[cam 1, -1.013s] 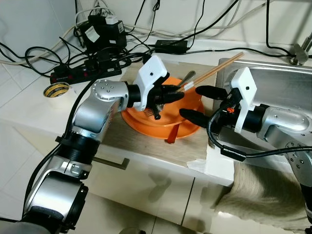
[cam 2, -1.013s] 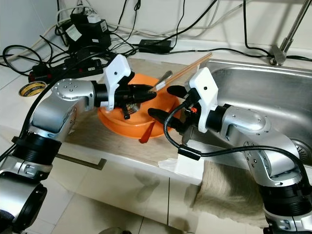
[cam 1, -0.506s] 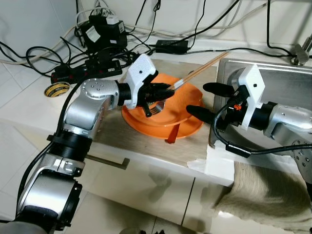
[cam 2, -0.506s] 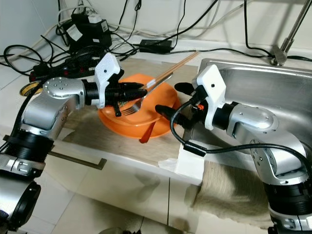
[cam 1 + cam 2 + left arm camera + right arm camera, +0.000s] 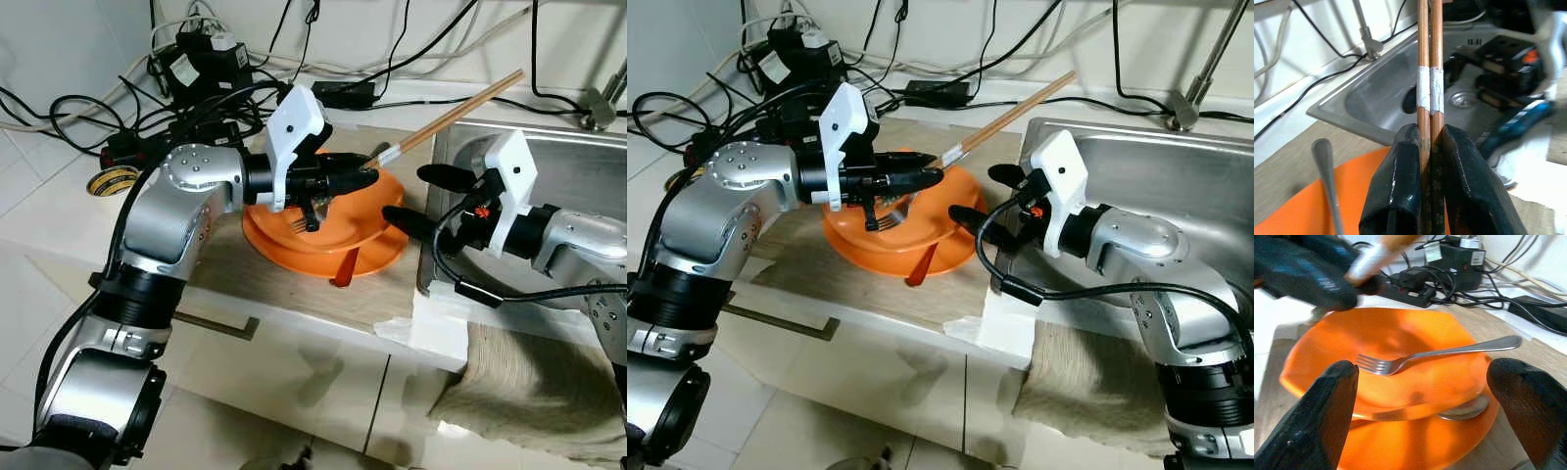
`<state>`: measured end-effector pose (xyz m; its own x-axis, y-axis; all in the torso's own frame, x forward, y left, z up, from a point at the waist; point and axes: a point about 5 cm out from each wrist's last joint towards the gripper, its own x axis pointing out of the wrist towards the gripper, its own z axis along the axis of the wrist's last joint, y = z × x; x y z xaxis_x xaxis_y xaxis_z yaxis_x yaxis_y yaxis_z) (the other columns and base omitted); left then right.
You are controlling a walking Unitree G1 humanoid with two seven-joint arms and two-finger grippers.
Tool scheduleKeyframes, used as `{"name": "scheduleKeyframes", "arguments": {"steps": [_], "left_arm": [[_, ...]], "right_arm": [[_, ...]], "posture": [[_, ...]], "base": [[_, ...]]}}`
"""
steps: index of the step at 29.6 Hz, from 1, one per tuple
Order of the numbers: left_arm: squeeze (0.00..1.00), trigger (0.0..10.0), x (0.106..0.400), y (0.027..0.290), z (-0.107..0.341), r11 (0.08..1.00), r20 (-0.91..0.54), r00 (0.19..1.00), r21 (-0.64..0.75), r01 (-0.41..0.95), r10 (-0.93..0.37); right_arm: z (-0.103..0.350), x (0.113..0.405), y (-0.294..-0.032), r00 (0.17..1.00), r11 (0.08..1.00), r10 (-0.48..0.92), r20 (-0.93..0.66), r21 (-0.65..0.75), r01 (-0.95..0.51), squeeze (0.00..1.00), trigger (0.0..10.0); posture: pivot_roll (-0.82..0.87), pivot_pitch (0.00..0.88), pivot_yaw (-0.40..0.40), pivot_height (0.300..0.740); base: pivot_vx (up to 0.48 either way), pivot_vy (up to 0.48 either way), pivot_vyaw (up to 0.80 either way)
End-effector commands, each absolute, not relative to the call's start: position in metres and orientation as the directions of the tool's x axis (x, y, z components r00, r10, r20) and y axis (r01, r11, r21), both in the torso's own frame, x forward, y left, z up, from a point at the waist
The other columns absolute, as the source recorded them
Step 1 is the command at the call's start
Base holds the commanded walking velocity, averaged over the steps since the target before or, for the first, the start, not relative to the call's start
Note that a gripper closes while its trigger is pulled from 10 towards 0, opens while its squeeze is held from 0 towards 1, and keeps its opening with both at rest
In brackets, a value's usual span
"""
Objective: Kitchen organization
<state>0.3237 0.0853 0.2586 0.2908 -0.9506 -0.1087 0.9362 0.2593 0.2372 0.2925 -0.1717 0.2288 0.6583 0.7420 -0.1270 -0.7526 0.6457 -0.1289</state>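
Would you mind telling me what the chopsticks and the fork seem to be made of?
The chopsticks look like wood or bamboo: matte, reddish-brown, with a white band of tape around them. The fork appears to be polished metal, likely steel, judging by its silvery shine.

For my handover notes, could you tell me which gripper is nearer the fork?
Left. The left gripper is directly above the fork on the orange plate, clamping chopsticks; the right gripper hovers open beside the plate's sink-side edge.

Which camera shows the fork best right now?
The right wrist view: the fork lies whole across the orange plate, tines to handle. The eye views show it half hidden under the left gripper; the left wrist shows its handle.
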Motion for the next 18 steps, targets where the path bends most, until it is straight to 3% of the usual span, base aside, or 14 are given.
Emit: {"name": "scheduleKeyframes", "arguments": {"steps": [1,18], "left_arm": [[0.0,0.0,0.32,0.088,0.26,0.244,-0.108,0.275,0.235,0.941,-0.955],[0.0,0.0,0.316,0.082,0.254,0.225,-0.116,0.251,0.198,0.954,-0.961]], "right_arm": [[0.236,0.294,-0.171,0.661,0.645,0.745,-0.093,-0.155,-0.749,0.0,10.0],[0.249,0.294,-0.166,0.646,0.634,0.762,-0.039,-0.158,-0.757,0.0,10.0]], "posture": [[-0.04,0.0,0.083,0.74],[-0.04,0.0,0.084,0.74]], "base": [[0.0,0.0,0.0],[0.0,0.0,0.0]]}}
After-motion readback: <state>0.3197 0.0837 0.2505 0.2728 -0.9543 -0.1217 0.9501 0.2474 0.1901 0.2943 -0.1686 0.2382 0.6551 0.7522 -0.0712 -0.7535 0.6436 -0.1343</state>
